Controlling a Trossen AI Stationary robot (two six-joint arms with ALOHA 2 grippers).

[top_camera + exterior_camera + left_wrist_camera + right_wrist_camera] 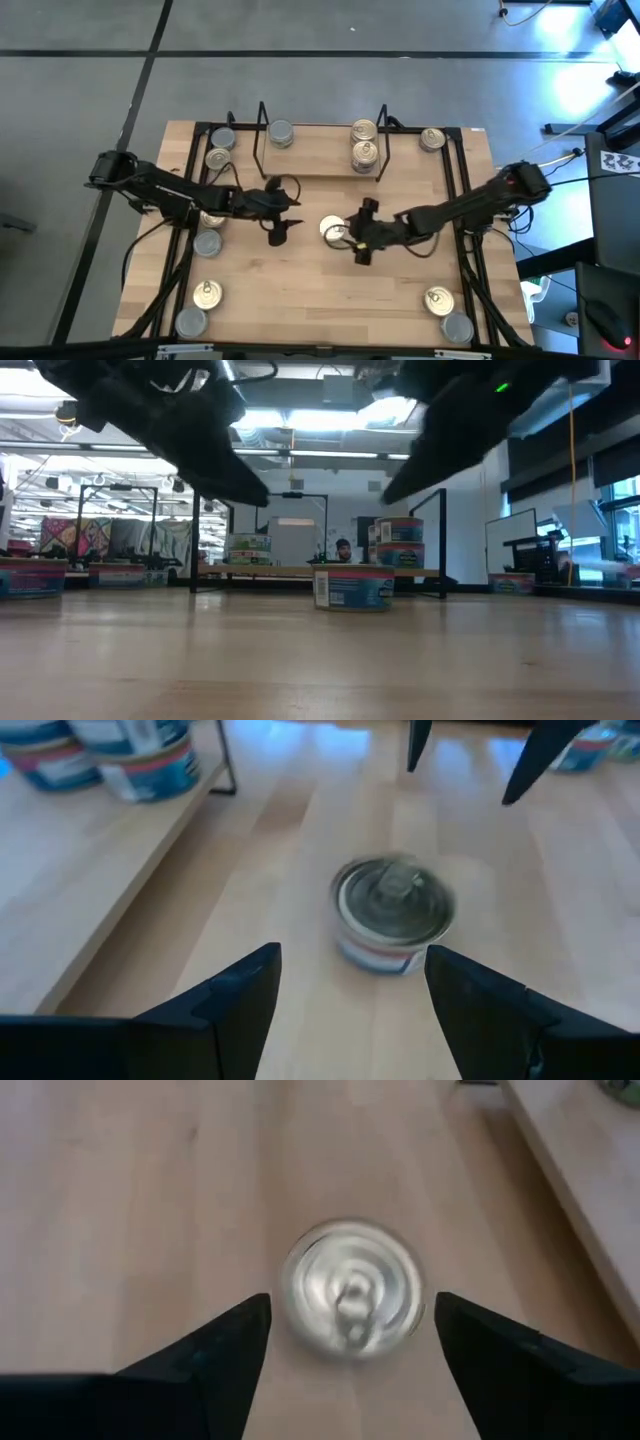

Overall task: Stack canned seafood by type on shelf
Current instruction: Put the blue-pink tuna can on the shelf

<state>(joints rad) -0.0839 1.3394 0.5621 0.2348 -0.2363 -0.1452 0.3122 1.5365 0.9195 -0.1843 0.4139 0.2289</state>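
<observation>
From my console both arms reach to table centre. Left gripper at 9 o'clock and right gripper at 3 o'clock, both with fingers spread, flank the small round silver-lidded tin, which sits free at 6 o'clock from the black wire shelf.

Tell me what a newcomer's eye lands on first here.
A lone pull-tab tin sits at the table's middle, with the open left claw and open right claw facing it from either side, neither touching it. Behind it, the wire shelf holds three stacks of tins.
</observation>
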